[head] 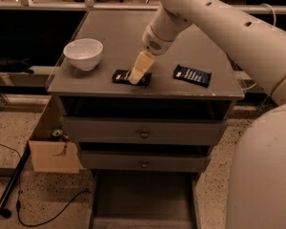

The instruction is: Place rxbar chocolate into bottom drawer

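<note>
The rxbar chocolate (122, 76), a small flat black-wrapped bar, lies on the cabinet top near its front edge. My gripper (137, 74), tan and pointing down, is right over the bar's right half and covers part of it; its tip is at the bar. The bottom drawer (142, 198) is pulled out below the cabinet front, a wide shallow grey tray with nothing showing in it.
A white bowl (83, 53) stands on the cabinet top at the left. A dark blue wrapped bar (192, 75) lies to the right. Two upper drawers with knobs (144, 134) are shut. A cardboard box (53, 152) and a cable (43, 209) are on the floor at the left.
</note>
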Motion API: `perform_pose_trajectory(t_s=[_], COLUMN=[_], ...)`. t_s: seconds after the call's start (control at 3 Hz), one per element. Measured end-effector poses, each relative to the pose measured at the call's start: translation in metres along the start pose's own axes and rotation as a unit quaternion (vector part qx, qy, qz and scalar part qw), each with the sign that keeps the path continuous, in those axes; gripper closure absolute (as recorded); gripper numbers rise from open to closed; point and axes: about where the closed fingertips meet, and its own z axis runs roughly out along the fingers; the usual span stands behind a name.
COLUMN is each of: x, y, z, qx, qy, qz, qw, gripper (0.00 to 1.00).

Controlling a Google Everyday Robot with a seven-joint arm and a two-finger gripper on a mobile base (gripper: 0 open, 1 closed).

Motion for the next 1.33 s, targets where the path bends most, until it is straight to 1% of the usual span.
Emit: perform_pose_trajectory(t_s=[0.33,0.67,1.0,1.33], x=[0.003,0.033,0.033,0.033], y=[0.005,0.04,0.04,0.04], z=[-0.007,0.01,0.01,0.01], qx=[0.01,-0.008,-0.008,-0.008], qy=[-0.009,0.003,0.003,0.003], qz=[0.007,0.021,0.021,0.021], qw=[0.9999,0.9997,0.9997,0.9997], gripper=[0.0,0.0,0.0,0.19])
